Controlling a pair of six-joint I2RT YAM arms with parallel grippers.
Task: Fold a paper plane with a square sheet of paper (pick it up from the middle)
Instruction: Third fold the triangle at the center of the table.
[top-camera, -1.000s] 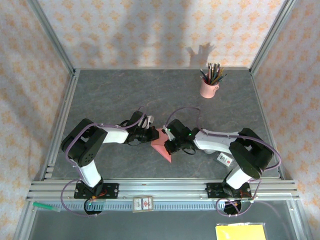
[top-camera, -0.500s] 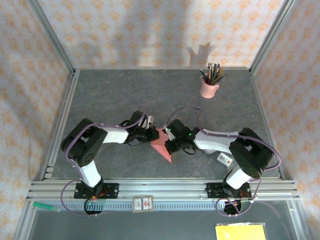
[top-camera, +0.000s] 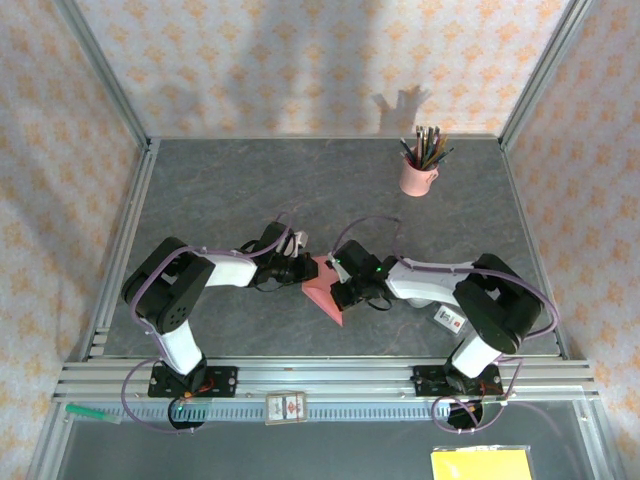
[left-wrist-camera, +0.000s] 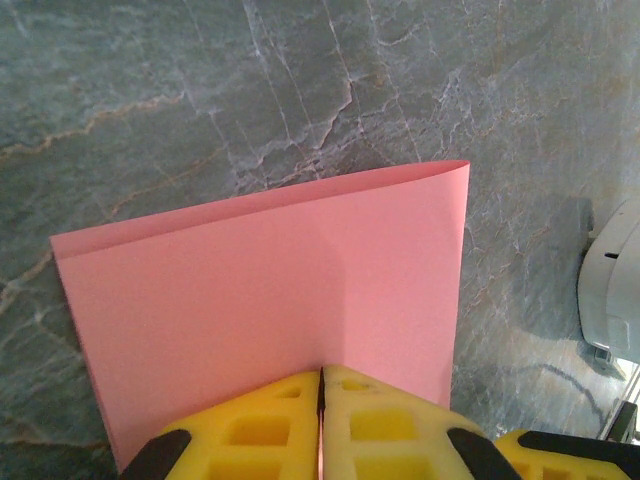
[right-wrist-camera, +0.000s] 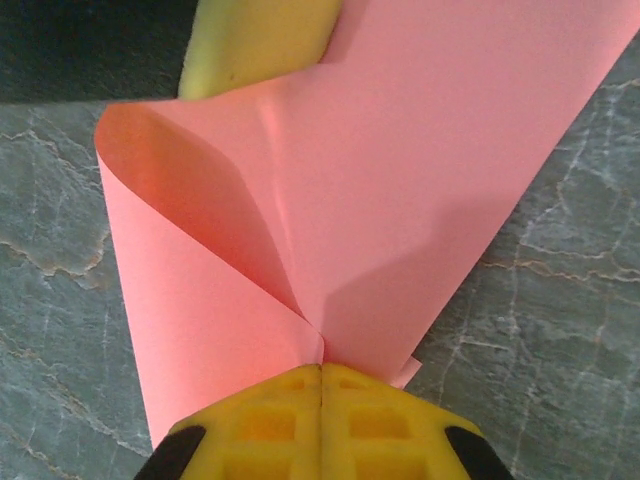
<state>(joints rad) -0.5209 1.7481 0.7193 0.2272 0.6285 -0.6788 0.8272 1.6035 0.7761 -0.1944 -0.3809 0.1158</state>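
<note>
I see no change in 1 second: left gripper (left-wrist-camera: 322, 385) is slightly open at the paper, and right gripper (right-wrist-camera: 320, 380), jaws closed, clamps the paper. It is thin, smooth, pink, loosely curled.

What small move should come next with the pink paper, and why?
Probably lower the right gripper to flatten the fold: it alone pinches the square sheet of paper, which curls in a rounded loop, uncreased.

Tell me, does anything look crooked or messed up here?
The pink paper, pinched by the right gripper only, bows open in a rounded loop near the right gripper instead of lying creased flat. No tear or spill shows.
</note>
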